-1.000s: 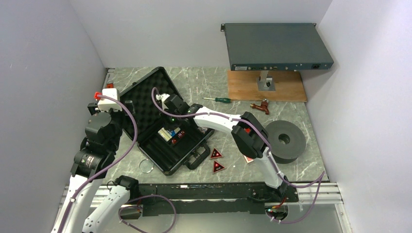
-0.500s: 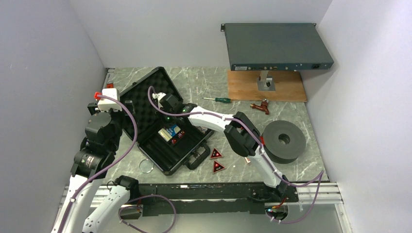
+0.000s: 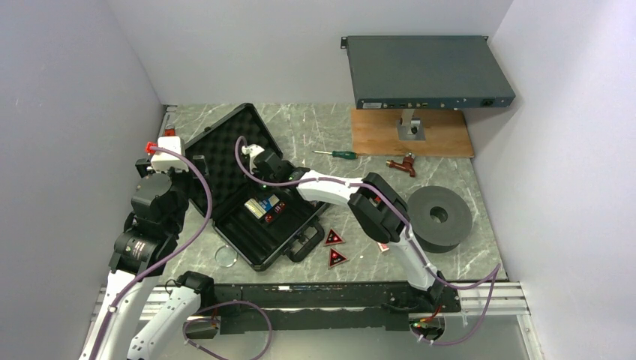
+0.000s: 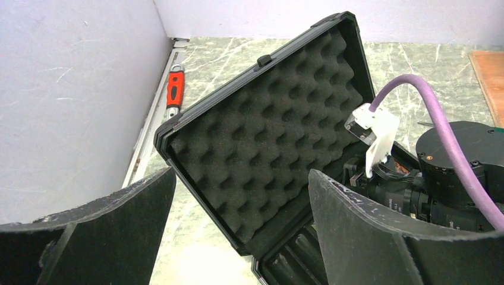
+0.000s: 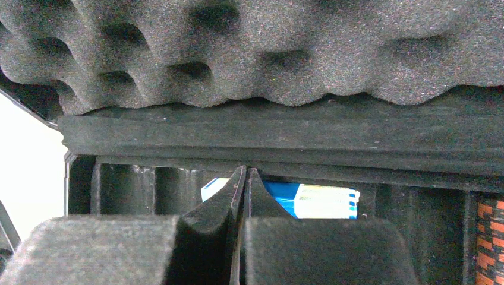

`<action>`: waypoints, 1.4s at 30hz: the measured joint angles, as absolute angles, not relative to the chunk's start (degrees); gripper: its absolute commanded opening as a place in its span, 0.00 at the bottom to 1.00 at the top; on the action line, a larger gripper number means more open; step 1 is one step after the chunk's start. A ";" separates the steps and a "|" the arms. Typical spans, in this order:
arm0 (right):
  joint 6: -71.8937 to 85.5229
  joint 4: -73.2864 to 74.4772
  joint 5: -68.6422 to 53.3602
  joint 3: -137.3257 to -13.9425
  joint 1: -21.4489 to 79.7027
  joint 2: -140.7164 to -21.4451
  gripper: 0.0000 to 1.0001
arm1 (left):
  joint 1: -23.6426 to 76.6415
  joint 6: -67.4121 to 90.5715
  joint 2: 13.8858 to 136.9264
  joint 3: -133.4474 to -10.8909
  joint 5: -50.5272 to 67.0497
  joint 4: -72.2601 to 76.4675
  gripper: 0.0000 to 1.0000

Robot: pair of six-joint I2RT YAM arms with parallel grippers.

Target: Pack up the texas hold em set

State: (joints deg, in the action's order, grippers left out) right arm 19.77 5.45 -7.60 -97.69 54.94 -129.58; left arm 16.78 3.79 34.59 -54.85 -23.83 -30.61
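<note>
The black briefcase (image 3: pixel 221 150) lies open at the left of the table (image 3: pixel 315 131), its egg-crate lid tipped back toward the far-left corner and its tray toward the arms. The hinge line runs on a slant from near-left to far-right. A blue card deck (image 5: pixel 309 199) sits in a tray compartment. At the right edge of the right wrist view there is a red-and-black patterned cylinder (image 5: pixel 488 243), probably a chip roll.

Two red-black triangular tokens (image 3: pixel 334 238) (image 3: pixel 337 258) are not yet packed. They lie flat on the table just off the tray's near-right corner. A further reddish piece shows under the right forearm, too hidden to name.

The right end effector (image 5: pixel 243 178) hangs low over the tray by the hinge, its fingers pressed together with nothing between them, and the blue deck sits just beyond the tips. The left end effector (image 4: pixel 242 173) is spread wide and empty, facing the lid foam from the case's left side.

The tokens lie to the near-right of the right end effector, across the tray — the right arm is clearly the nearer one. My judgement is that it must lift out, draw back that way and spread its fingers before it can take one.
</note>
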 measured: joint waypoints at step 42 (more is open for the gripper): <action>17.39 16.93 -4.08 -91.90 54.92 -112.42 0.20 | 16.56 3.79 34.72 -54.85 -23.83 -30.59 0.89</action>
